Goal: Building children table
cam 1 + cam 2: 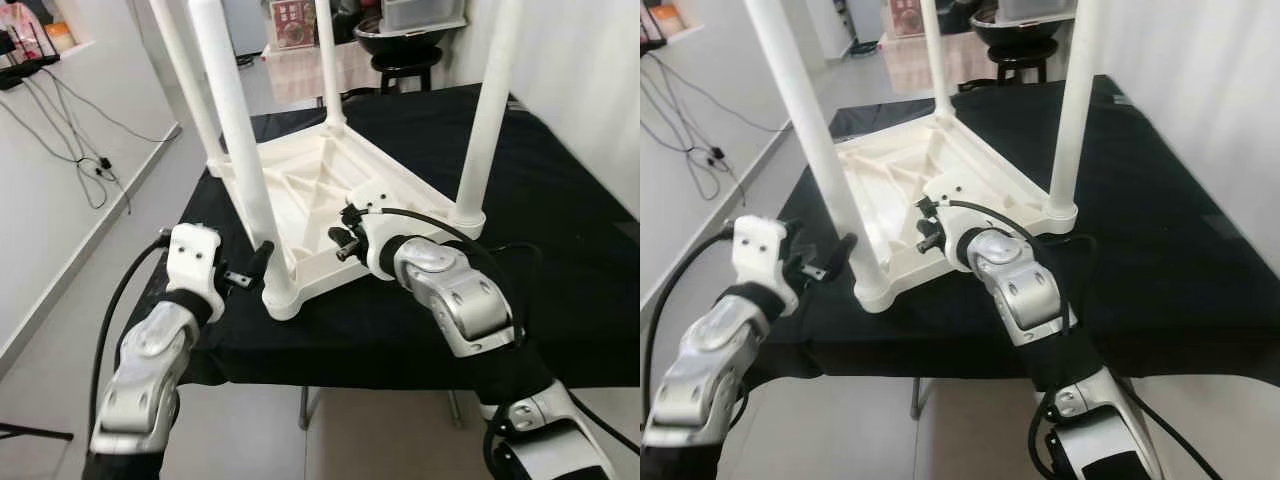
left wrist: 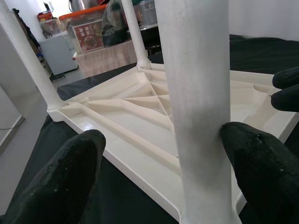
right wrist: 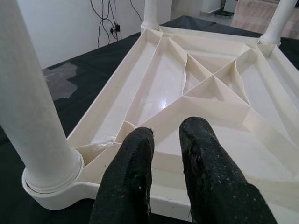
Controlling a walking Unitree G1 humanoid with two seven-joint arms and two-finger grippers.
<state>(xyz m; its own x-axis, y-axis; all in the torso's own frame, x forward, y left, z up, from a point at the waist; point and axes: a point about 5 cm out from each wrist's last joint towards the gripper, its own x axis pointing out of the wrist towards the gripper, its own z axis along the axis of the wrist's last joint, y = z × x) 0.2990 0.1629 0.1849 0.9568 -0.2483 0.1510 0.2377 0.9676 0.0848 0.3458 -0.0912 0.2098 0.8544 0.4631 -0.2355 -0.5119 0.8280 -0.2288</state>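
While your two silver arms work at the near edge, a white plastic table (image 1: 330,200) lies upside down on a black cloth (image 1: 560,230) that covers a larger work surface, its four round legs pointing up. Your left gripper (image 2: 163,158) stands wide open around the nearest leg (image 1: 240,150); one finger (image 2: 261,172) touches the post, and the other (image 2: 60,182) sits apart from it on the far side. Your right gripper (image 3: 170,163) reaches over the near rim of the upturned top, beside that same corner, its two black fingers held narrow with a thin gap between them and nothing clamped; they hover just above the ribbed underside, where raised ribs fan out in triangles.

Behind the table, the cloth runs to the far edge of the work surface. Beyond it you see a dark round stool (image 1: 405,65) under a black basin, a low stand draped in a pale patterned cloth (image 1: 310,70) and a red-printed box (image 1: 292,22) on top. To your left, a white wall carries loose black cables (image 1: 80,140) that trail down toward the skirting and the grey tiled floor (image 1: 60,350). To your right, a plain white wall (image 1: 590,90) closes the scene. A metal frame leg (image 1: 308,408) shows beneath the cloth's near edge.
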